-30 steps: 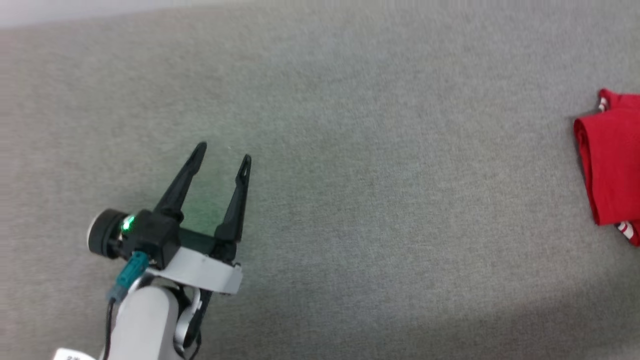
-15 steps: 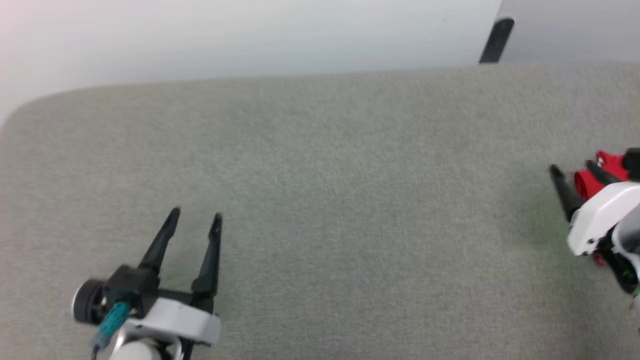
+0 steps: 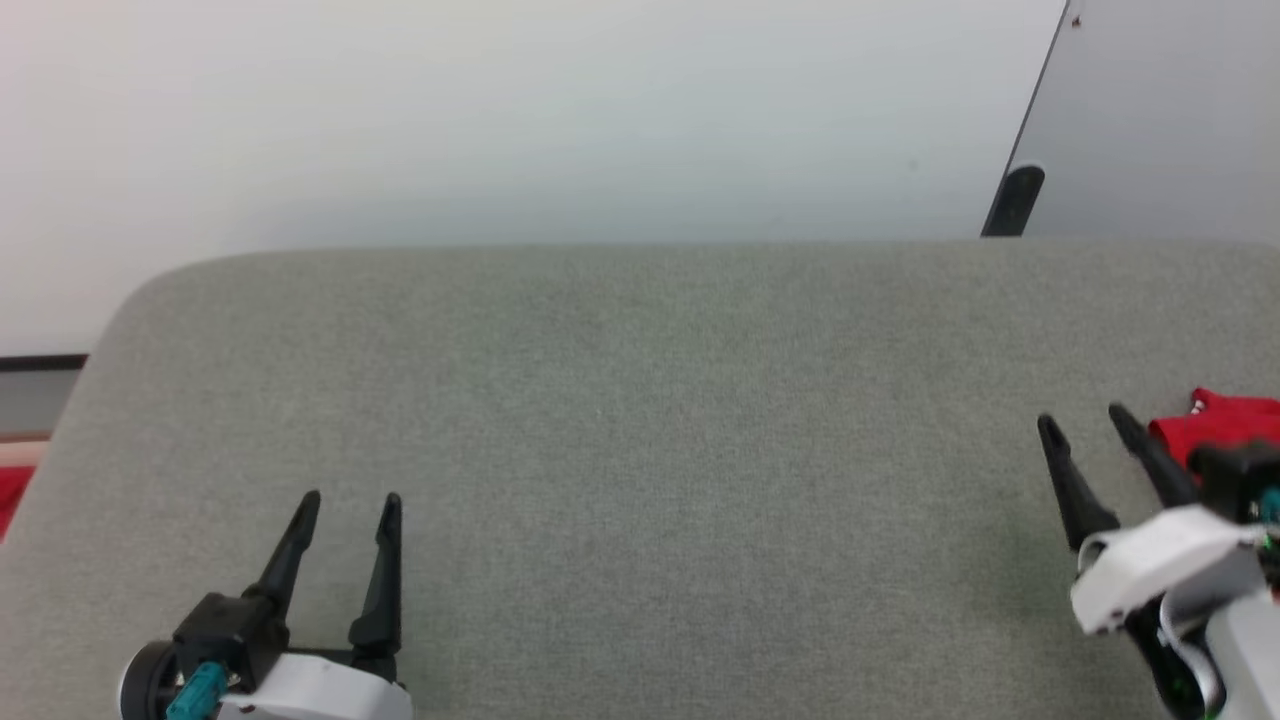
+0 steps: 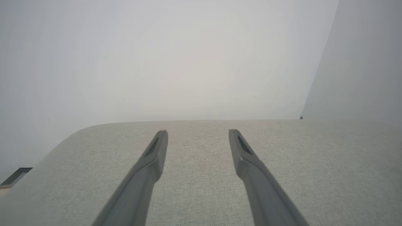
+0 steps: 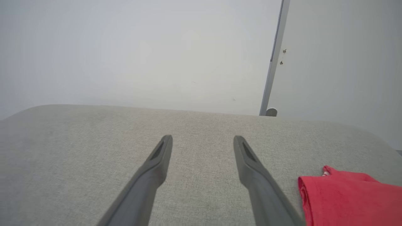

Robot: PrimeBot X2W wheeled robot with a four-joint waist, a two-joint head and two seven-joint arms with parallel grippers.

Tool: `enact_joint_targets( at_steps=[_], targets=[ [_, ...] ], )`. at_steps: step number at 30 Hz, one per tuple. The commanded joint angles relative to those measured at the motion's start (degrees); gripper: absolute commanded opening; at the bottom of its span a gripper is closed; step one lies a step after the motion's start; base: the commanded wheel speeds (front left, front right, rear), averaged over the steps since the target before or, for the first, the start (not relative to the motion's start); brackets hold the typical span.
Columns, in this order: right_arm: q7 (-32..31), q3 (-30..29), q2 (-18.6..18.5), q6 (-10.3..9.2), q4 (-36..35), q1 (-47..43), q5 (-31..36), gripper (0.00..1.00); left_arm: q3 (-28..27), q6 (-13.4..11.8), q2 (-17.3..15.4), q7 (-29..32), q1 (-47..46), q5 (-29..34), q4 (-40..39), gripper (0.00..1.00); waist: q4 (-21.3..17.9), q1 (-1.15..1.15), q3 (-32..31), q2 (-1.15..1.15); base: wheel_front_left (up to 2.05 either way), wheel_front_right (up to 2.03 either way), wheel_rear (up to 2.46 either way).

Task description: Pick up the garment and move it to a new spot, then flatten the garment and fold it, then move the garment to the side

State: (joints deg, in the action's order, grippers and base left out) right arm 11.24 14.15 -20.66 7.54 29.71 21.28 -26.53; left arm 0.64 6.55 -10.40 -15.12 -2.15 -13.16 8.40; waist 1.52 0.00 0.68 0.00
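garment location: I see the red garment at the far right of the grey fabric-covered worktop. My right arm hides its near part in the head view.
bearing from right tool: the garment lies just to the right of the right tool, beside the outer finger. In the right wrist view the garment sits low and right, back from the fingertips. I can't tell whether cloth and finger touch. The fingers point at the worktop's far edge, not at the cloth.
bearing from left tool: the left tool is at the lower left, well apart, with most of the worktop between it and the garment.
nearer arm: the right one, no contest.
right tool state: spread wide, bare fabric between the fingers, holding nothing.
left tool state: spread wide, also holding nothing.
garment lie: a compact bundle with a rolled-looking left edge. It runs out of frame, so I can't call its long axis.
next move, my read: draw both open tools back toward the near edge, leaving the folded garment at the side.
risk: drawing back, the outer finger may shove the cloth.
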Motion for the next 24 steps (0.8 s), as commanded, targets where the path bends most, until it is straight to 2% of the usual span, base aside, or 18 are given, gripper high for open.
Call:
enact_joint_targets(
  at_steps=[1, 9, 17, 24],
  targets=[
    [0.7, -1.07, 0.72, -0.12, -0.93, -2.09, 0.57, 1.0, -0.27, 0.11, 0.12, 0.02, 0.68, -0.22, 0.14, 1.0, 0.44, 0.0, -1.15, 0.0, 0.0, 0.0, 0.0],
    [1.38, -8.08, 4.6, -0.12, -7.78, -11.8, 2.79, 1.0, -2.67, 0.32, 0.77, 0.01, 5.31, -1.93, -0.63, 1.0, -0.11, 0.0, -2.27, 0.0, 0.0, 0.0, 0.0],
    [-0.67, -15.07, 8.19, -0.11, -17.25, -19.92, 5.5, 1.0, -3.28, 0.56, 0.67, 0.01, 11.14, -4.38, -3.45, 1.0, -0.2, 0.0, -2.65, 0.0, 0.0, 0.0, 0.0],
    [-3.45, -18.33, 9.8, -0.11, -23.29, -23.58, 6.5, 1.0, -2.68, 0.61, 0.33, 1.19, 13.11, -5.51, -5.62, 1.0, 0.13, 0.0, -2.24, 0.0, 0.0, 0.0, 0.0]
  ],
)
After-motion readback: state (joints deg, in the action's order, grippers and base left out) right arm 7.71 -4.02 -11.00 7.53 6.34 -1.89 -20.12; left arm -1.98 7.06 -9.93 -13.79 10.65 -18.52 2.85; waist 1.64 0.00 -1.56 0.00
